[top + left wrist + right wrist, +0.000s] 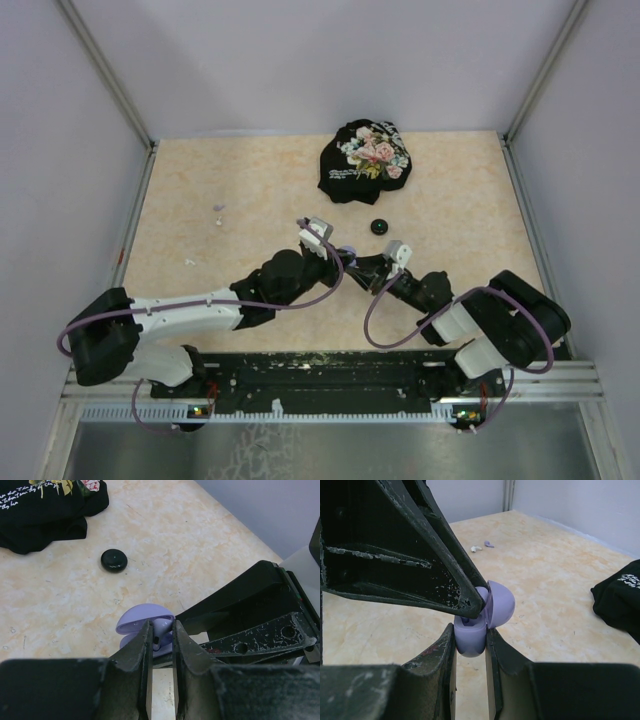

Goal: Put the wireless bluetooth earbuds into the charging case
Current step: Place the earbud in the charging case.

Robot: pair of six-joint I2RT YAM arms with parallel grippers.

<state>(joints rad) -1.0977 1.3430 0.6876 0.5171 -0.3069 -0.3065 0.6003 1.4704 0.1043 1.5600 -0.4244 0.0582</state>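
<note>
Open lavender case [470, 639] is clamped tight in the right jaws, so the pale earbud [161, 628], pinched in the near-shut left jaws right at its mouth, can be pushed in.

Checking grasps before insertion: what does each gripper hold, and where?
Right gripper clamps the lavender charging case by its base, lid open. Left gripper pinches a pale earbud; part unclear.
</note>
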